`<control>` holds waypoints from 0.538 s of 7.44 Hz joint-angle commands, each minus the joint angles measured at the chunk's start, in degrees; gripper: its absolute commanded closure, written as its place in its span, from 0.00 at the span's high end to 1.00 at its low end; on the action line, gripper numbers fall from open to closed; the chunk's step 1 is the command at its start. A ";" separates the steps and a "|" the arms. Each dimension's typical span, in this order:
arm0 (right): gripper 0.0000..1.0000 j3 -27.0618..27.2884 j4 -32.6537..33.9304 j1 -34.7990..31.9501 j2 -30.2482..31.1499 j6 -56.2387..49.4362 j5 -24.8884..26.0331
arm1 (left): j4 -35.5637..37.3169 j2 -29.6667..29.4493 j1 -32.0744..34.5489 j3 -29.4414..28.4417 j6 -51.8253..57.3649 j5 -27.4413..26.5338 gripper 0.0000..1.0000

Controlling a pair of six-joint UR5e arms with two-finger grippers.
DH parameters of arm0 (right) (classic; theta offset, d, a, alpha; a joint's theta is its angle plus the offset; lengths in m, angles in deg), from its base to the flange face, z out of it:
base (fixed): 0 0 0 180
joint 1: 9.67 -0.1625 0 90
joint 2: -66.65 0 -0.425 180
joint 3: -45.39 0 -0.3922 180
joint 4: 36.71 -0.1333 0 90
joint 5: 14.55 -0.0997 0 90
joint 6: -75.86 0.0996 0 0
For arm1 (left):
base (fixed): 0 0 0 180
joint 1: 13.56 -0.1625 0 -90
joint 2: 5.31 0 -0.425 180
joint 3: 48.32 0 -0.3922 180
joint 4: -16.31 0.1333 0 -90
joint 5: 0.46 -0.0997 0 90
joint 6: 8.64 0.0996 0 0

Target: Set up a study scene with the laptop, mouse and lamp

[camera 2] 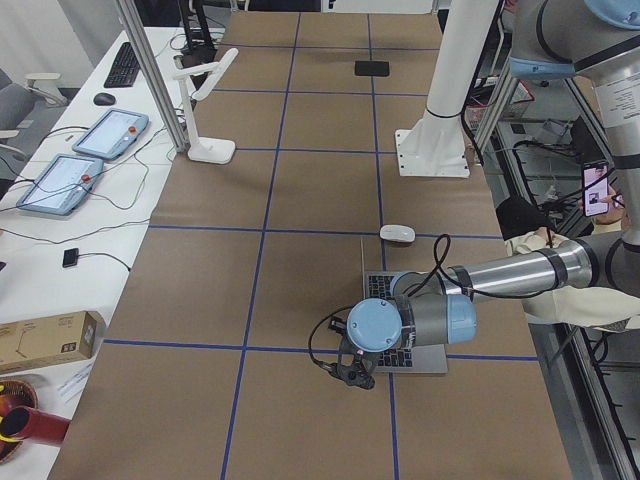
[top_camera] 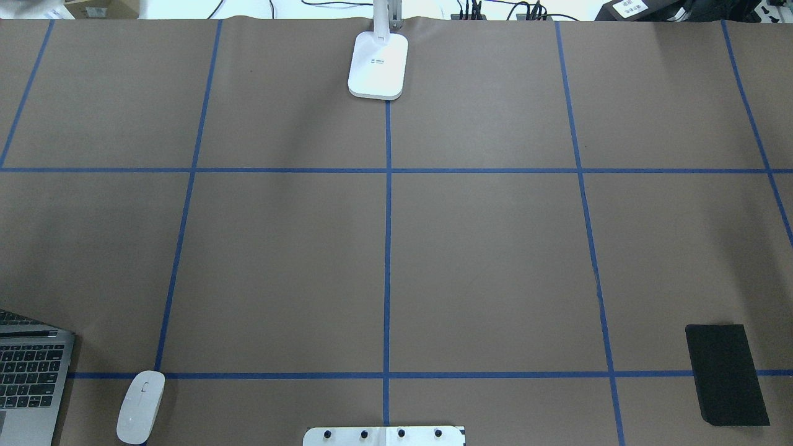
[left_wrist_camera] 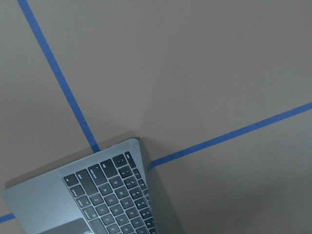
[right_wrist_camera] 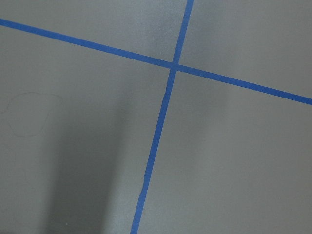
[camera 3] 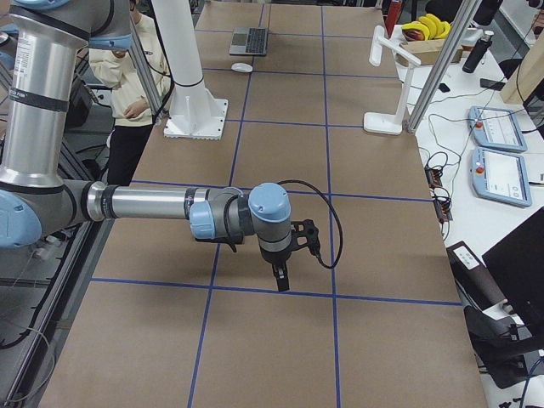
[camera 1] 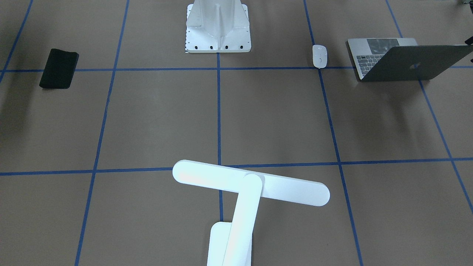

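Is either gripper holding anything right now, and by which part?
Cannot tell for the left; the right is empty. The left gripper hangs beside the laptop; the right gripper hangs above the table.

Brown-papered table (blue tape grid) with laptop, mouse, lamp, black pad, white pedestal.

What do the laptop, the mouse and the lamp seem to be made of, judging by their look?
Laptop: likely metal, matte grey; even, dull sheen on the lid.
Mouse: probably plastic, glossy white; smooth shell with soft highlights.
Lamp: probably plastic, smooth white; bright, seamless surfaces, though painted metal is possible.
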 commanded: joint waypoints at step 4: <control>1.00 1.61 0.00 -0.01 1.54 0.00 -0.09 | -7.29 0.33 -4.19 0.14 -7.77 0.83 0.99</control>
